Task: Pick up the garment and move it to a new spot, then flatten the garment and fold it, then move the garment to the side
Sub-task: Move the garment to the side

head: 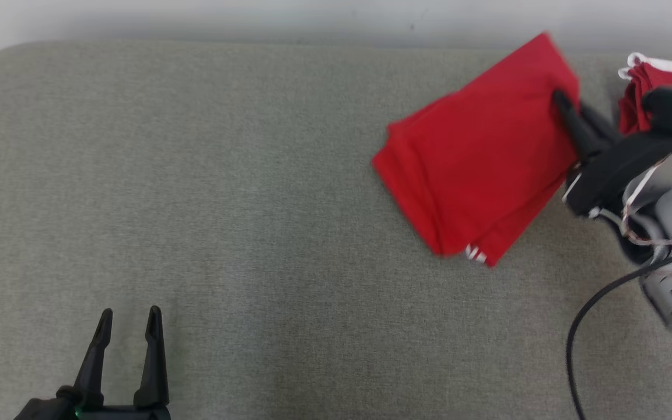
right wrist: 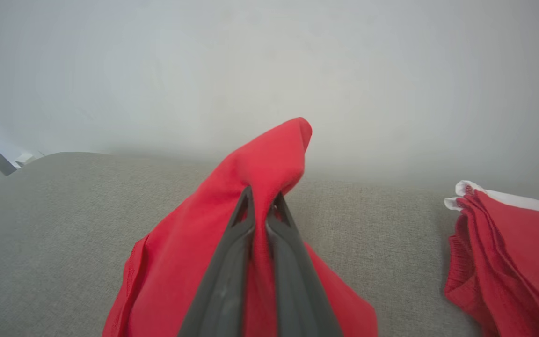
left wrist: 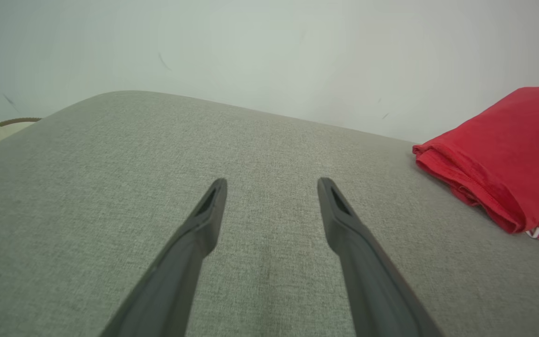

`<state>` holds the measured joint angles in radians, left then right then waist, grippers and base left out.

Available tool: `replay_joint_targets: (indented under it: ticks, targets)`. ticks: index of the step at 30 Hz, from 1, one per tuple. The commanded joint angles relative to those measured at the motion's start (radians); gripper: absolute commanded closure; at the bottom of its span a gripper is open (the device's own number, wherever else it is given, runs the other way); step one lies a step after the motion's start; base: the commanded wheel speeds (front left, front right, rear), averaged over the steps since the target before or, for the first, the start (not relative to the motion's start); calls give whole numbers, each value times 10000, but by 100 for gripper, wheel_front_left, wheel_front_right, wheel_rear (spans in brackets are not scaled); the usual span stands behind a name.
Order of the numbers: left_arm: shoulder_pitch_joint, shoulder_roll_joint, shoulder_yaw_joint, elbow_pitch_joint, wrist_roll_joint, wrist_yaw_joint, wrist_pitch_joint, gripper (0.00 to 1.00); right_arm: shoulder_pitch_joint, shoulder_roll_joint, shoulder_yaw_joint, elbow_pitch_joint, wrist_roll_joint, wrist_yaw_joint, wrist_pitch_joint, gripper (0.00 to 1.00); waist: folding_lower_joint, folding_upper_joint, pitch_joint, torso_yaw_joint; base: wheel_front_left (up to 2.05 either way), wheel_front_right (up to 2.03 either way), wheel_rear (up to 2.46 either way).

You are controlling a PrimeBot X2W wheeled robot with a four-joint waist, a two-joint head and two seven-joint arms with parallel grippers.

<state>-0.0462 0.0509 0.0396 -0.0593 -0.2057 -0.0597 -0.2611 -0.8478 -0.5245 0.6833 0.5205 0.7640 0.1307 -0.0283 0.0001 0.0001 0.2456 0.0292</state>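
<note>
My left gripper (head: 130, 315) sits spread and empty at the near left edge of the grey cushion (head: 254, 175). My right gripper (right wrist: 262, 195) pinches the folded red garment (head: 476, 157) near the far right corner, beside another red pile (head: 639, 81).

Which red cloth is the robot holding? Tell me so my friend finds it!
Look at the big grey cushioned surface, toward its far right. The folded red garment lies there, pinched by the right gripper. The red pile beside it is bunched with white edging; this one is smooth.
</note>
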Motion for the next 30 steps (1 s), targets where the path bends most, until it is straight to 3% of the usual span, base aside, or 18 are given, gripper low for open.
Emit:
replay_joint_targets:
  ticks: [1, 14, 30]
  targets:
    - [-120, -4, 35, -17, 76, -12, -50, 0, -245, -146, -26, 72, 44, 1, -77, 100, -1, -1, 431, -338, 0, 0, 0]
    - [-778, 58, 587, -981, 734, -350, -46, 0, -2605, -1293, 168, 917, 149, 1, -413, 100, -1, -1, 1639, -911, 0, 0, 0]
    - [-548, 250, 937, -1927, 1087, -489, -46, 0, -3535, -2965, 692, 1183, 871, 1, 443, 100, -1, -1, 2017, -1249, 0, 0, 0]
